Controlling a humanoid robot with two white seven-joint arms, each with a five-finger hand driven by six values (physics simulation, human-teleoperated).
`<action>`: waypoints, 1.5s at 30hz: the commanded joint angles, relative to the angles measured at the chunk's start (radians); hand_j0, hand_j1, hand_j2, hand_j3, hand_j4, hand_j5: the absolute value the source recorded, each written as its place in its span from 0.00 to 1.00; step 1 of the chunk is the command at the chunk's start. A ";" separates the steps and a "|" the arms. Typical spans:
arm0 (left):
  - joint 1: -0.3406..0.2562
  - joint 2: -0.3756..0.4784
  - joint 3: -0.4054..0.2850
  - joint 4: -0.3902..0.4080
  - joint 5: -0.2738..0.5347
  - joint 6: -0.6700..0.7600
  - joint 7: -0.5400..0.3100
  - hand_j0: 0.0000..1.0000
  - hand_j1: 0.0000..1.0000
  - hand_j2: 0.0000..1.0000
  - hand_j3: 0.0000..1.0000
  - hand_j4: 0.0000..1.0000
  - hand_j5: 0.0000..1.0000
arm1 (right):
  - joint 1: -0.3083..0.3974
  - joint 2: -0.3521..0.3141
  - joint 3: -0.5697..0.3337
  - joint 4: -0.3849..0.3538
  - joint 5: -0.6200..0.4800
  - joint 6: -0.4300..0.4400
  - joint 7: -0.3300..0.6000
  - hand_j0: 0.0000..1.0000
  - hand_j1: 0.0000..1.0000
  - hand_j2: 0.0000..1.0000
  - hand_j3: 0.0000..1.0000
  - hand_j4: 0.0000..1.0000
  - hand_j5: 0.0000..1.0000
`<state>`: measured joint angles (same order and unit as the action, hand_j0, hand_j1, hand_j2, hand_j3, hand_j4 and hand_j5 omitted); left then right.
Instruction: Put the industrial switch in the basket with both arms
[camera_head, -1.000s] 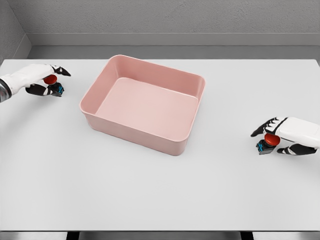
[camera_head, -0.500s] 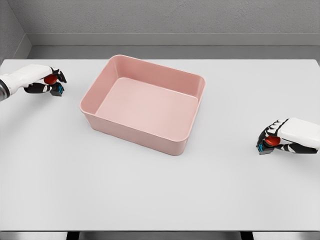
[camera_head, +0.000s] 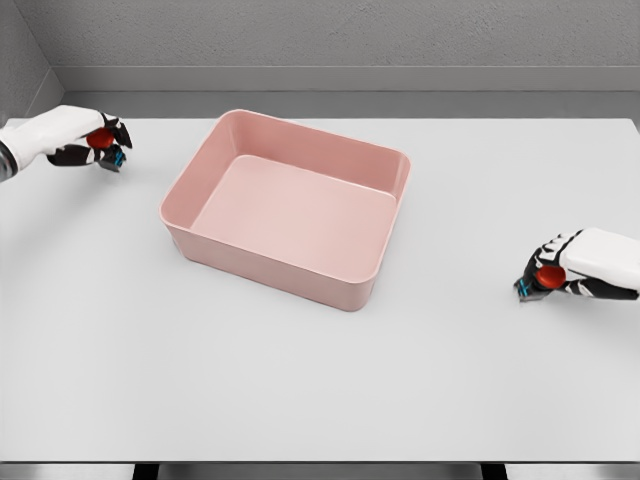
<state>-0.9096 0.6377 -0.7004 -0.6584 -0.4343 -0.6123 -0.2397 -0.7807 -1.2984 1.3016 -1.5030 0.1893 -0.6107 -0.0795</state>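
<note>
- My left hand (camera_head: 85, 140): at the far left of the white table (camera_head: 320, 400), near its back edge. White shell, black fingers (camera_head: 70, 156). The fingers are curled closed round a small industrial switch.
- Left switch (camera_head: 103, 148): red round cap on top, dark body with a blue trim showing under it. It sits in my left grasp, well apart from the basket's left wall. I cannot tell whether it touches the tabletop or is raised off it.
- Basket (camera_head: 270, 260): pink, rectangular, open at the top, with rounded corners. It stands on the table a little left of the middle, turned slightly askew to the table's edges. Its inside shows only the pink floor.
- Right switch (camera_head: 545, 277): red cap, dark body with a blue corner showing low at the left. It is near the table's right edge, well apart from the basket, and outside it.
- My right hand (camera_head: 580, 272): at the far right, low over the table. Its black fingers (camera_head: 545, 252) are wrapped tight about the right switch.
</note>
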 joint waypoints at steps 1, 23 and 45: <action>0.000 -0.001 0.002 -0.001 0.006 0.001 0.000 0.49 0.49 0.49 0.49 0.49 0.49 | 0.000 -0.001 -0.015 0.000 -0.007 0.000 0.000 0.52 0.52 0.52 0.52 0.52 0.52; -0.081 -0.076 -0.001 -0.006 0.008 0.001 -0.004 0.49 0.49 0.49 0.49 0.49 0.49 | -0.049 0.018 -0.143 -0.003 -0.014 0.000 0.101 0.50 0.50 0.50 0.50 0.50 0.50; -0.110 -0.115 0.001 -0.139 0.011 0.001 -0.004 0.49 0.49 0.49 0.49 0.49 0.49 | -0.199 0.153 -0.143 -0.003 -0.018 0.000 0.165 0.50 0.50 0.50 0.50 0.50 0.50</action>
<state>-1.0201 0.5270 -0.7028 -0.7793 -0.4307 -0.6126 -0.2446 -0.9817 -1.1526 1.1596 -1.5049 0.1781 -0.6114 0.0842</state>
